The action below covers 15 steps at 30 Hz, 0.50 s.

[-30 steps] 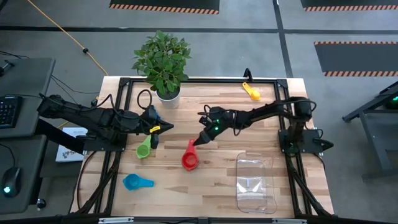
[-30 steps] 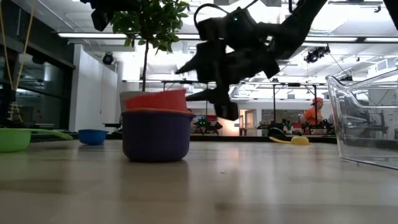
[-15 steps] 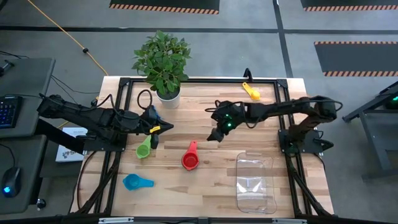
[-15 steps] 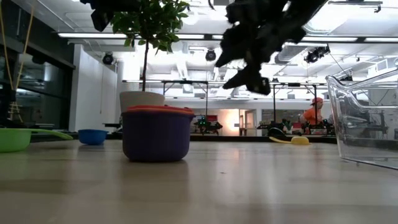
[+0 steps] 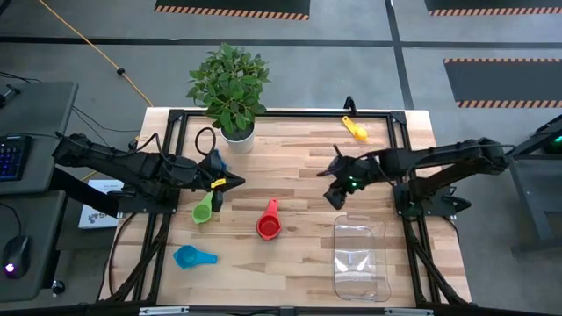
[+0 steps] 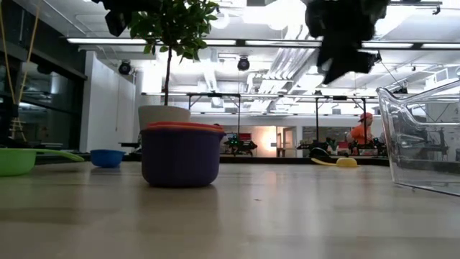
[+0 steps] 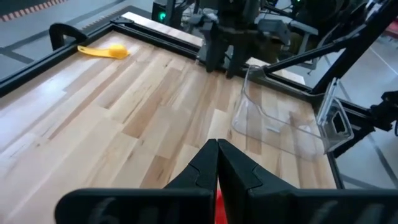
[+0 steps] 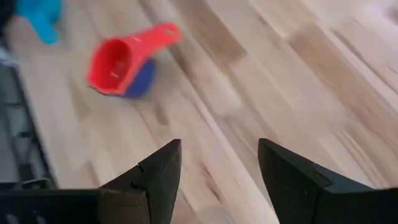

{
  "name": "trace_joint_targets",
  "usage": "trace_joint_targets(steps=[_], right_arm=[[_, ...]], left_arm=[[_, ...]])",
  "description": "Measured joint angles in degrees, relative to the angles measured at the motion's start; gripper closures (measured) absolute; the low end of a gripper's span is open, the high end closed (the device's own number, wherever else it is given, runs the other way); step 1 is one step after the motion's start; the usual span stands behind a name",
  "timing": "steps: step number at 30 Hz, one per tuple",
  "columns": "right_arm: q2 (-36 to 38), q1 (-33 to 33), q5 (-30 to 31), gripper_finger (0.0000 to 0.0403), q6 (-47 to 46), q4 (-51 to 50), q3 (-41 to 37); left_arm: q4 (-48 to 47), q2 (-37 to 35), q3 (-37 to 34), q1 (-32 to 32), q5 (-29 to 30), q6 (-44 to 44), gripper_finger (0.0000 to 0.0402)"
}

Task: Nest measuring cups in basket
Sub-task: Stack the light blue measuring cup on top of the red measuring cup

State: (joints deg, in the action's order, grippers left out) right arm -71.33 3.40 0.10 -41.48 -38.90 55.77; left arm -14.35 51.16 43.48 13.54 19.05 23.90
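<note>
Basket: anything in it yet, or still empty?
Empty. The high view shows only bare clear plastic inside the basket; the red cup nested in the dark blue cup sits out on the table.

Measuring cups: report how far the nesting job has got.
Done: the red cup sits nested in the dark blue cup. In hand: nothing; the right end effector hangs open and empty. Left: the green cup, light blue cup and yellow cup lie loose, and the basket holds nothing.

Five measuring cups are counted on the worktop (image 5: pixel 299 254): one yellow cup (image 5: pixel 356 130), one green cup (image 5: pixel 203 211), one light blue cup (image 5: pixel 192 257), and one red cup (image 5: pixel 268 224) nested in one dark blue cup (image 6: pixel 180 158). One clear basket (image 5: pixel 360 256) and one potted plant (image 5: pixel 230 88) are seen.
</note>
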Motion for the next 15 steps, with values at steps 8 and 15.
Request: trace_joint_targets(steps=[8, 15], right_arm=[[7.35, 2.81, 4.18, 0.0199, -9.74, 2.13, -9.04], [12.05, 4.91, 14.93, 0.0199, -16.45, 32.23, -21.27]], left_arm=[[-1.29, -0.07, 0.00, 0.00, -0.05, -0.04, 0.0402], [-2.01, -0.07, 0.24, 0.00, -1.41, 0.03, 0.0401]])
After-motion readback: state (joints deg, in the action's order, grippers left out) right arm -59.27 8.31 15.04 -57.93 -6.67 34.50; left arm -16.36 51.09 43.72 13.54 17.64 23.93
